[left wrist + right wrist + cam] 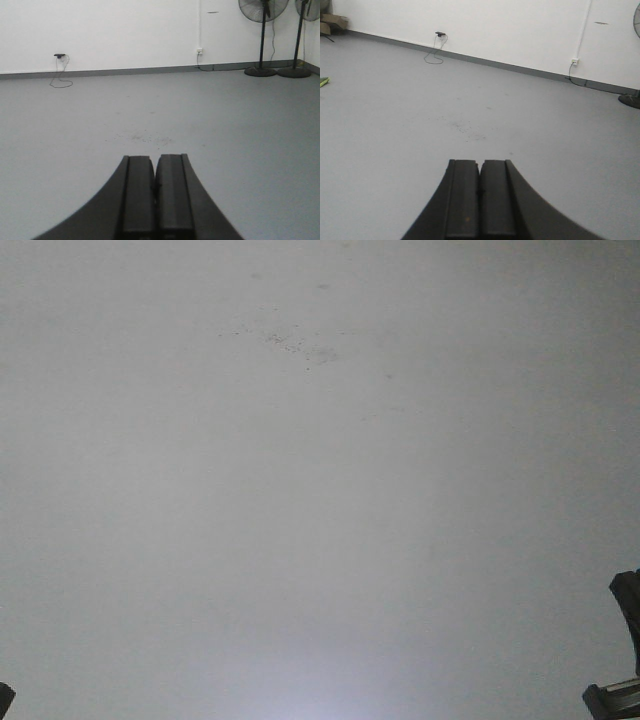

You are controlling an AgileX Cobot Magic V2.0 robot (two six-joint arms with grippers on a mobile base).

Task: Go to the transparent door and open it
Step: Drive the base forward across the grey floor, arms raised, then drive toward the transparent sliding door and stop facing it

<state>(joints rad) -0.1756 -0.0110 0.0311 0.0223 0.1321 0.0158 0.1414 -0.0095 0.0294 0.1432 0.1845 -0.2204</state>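
Observation:
The transparent door is out of view in every frame. My left gripper (155, 158) is shut and empty, its black fingers pressed together over bare grey floor. My right gripper (480, 162) is also shut and empty over the same floor. The front view shows only grey floor, with a dark part of the right arm (625, 660) at the lower right edge and a sliver of the left arm (4, 700) at the lower left corner.
A white wall (125, 30) with a grey skirting stands ahead. Two black pedestal fans (262, 40) stand at the right by the wall. A wall socket with a trailing cable (60, 57) is at the left. Cardboard (332, 22) lies in the far left corner.

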